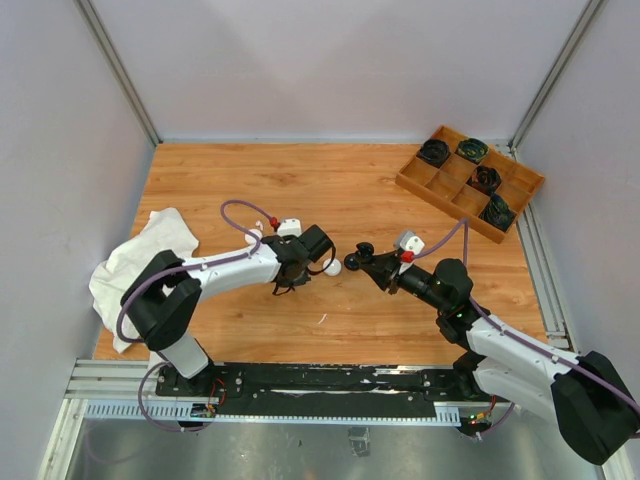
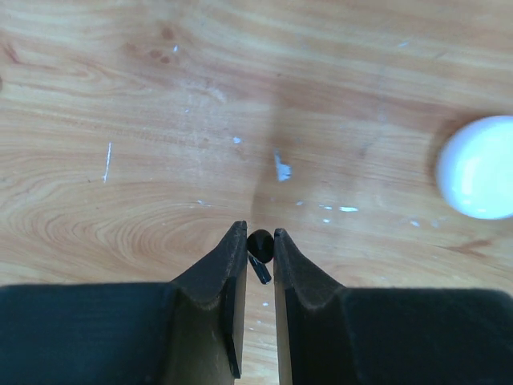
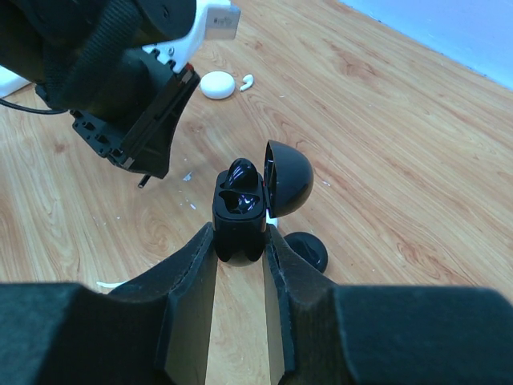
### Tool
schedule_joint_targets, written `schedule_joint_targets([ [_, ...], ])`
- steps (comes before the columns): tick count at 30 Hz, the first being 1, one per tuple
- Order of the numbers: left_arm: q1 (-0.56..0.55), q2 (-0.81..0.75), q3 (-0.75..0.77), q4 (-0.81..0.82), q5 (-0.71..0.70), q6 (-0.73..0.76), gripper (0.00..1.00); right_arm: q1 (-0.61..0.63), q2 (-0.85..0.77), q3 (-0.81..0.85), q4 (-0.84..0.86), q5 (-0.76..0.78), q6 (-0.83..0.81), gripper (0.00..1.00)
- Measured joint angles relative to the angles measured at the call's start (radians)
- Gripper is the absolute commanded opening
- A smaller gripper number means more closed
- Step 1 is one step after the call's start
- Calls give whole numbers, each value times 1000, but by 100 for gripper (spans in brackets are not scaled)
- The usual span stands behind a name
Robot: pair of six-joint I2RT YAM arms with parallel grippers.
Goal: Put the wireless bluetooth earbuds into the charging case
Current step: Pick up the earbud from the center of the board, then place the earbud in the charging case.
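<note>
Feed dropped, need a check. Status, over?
Left hand shut on small black stemmed earbud. Right hand shut on glossy black charging case, lid open, another black earbud already in. Round white plastic case on wooden table beside left hand.

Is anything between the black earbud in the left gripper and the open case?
Nothing visible does. In the right wrist view the gap from the left gripper and its black earbud to the charging case in the right gripper is open; the white case lies aside on the table.
</note>
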Motion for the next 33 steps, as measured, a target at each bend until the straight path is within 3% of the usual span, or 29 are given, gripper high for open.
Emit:
schedule_joint_targets([
  [12, -151, -117, 141, 0, -261, 31, 17, 0, 3, 0, 45, -26, 7, 2],
  [20, -213, -158, 194, 47, -361, 107, 16, 0, 8, 0, 55, -26, 7, 2],
  [33, -330, -351, 3, 594, -373, 425, 15, 0, 45, -2, 111, -39, 31, 1],
])
